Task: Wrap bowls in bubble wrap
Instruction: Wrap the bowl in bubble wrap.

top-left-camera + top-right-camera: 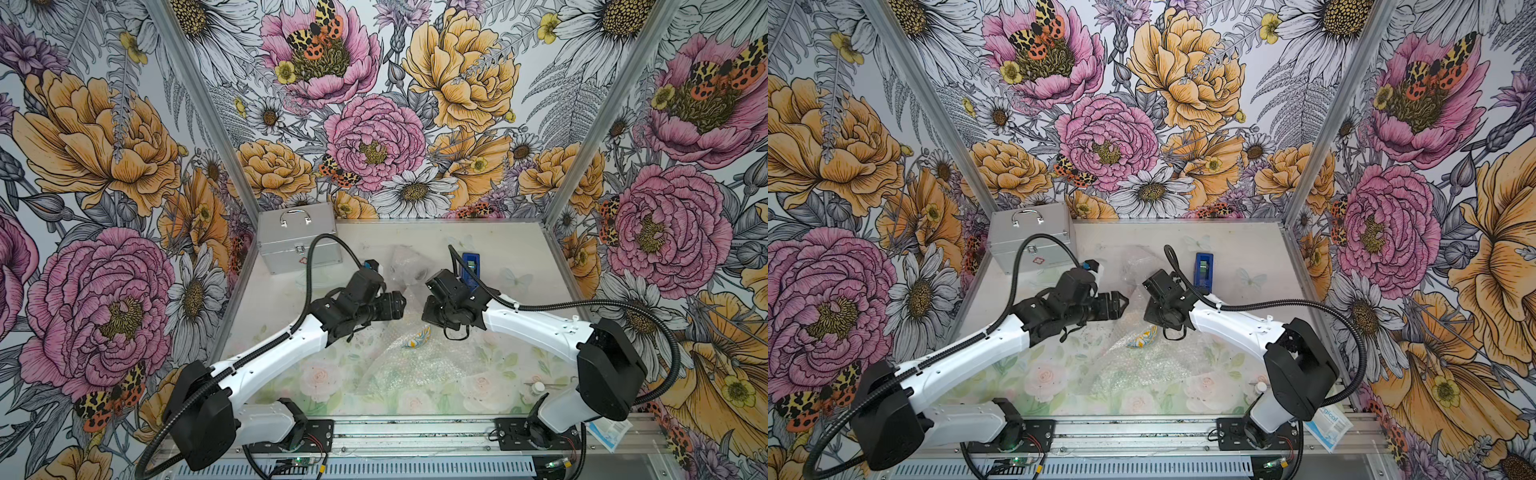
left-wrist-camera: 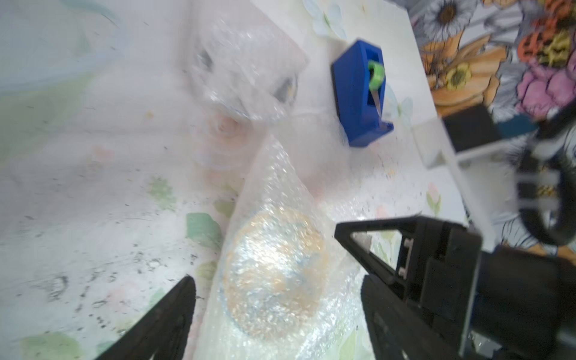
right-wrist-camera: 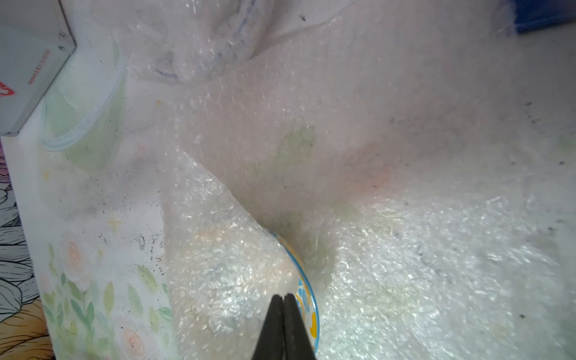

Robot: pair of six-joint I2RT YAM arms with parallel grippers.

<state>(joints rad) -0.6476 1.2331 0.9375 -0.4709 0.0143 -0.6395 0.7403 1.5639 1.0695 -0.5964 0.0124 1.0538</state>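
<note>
A blue, white and yellow bowl (image 1: 417, 336) (image 1: 1144, 336) stands tilted on a clear bubble wrap sheet (image 1: 415, 368) (image 1: 1142, 365) at mid-table. A flap of that sheet is folded over it. In the left wrist view the bowl (image 2: 277, 277) shows dimly through the wrap, between the spread fingers of my open left gripper (image 2: 277, 282) (image 1: 399, 305), which touch nothing. My right gripper (image 3: 283, 296) is shut, its tips pinching the flap's edge beside the bowl's rim (image 3: 311, 308). A second crumpled bubble wrap bundle (image 1: 405, 266) (image 2: 246, 71) lies behind, with blue markings showing faintly inside.
A silver case (image 1: 297, 239) stands at the back left. A blue tape dispenser (image 1: 470, 270) (image 2: 358, 93) sits behind my right wrist. A small white bottle (image 1: 538, 387) lies by the right arm's base, and a paper packet (image 1: 611, 432) lies on the front rail.
</note>
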